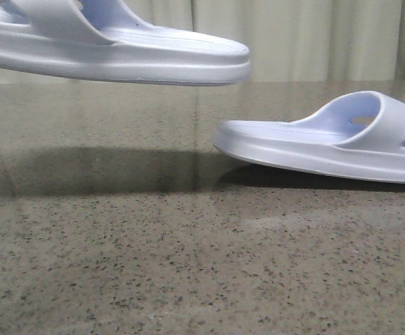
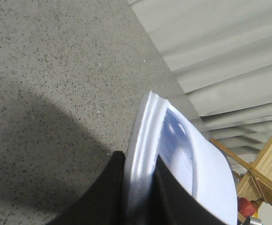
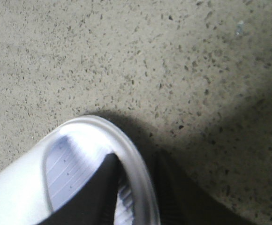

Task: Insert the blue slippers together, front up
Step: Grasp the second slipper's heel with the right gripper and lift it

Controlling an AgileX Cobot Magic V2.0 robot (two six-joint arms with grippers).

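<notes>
i am in the step of lifting and bringing the two blue slippers together. my left tool (image 2: pixel 138 187) is closed on the edge of the sole of the left slipper (image 1: pixel 119 49), one dark finger on each side of it, and this slipper hangs in the air above the counter (image 1: pixel 188 265), on the left side in the front view, with its shadow below. my right tool (image 3: pixel 131 187) is closed on the rim of the right slipper (image 1: pixel 328 139) in the same way. this slipper is on the right, low, and its near end seems a little raised from the counter, but i cannot tell if the other end touches. the two slippers are well apart, with rounded ends pointing to each other.

for the next move i think i must turn both slippers so the fronts point up, then bring them close and push one into the strap of the other. the grip is only on the thin edge, so the foam can slip or bend.

i see no brand, label or writing on the slippers or the counter
</notes>
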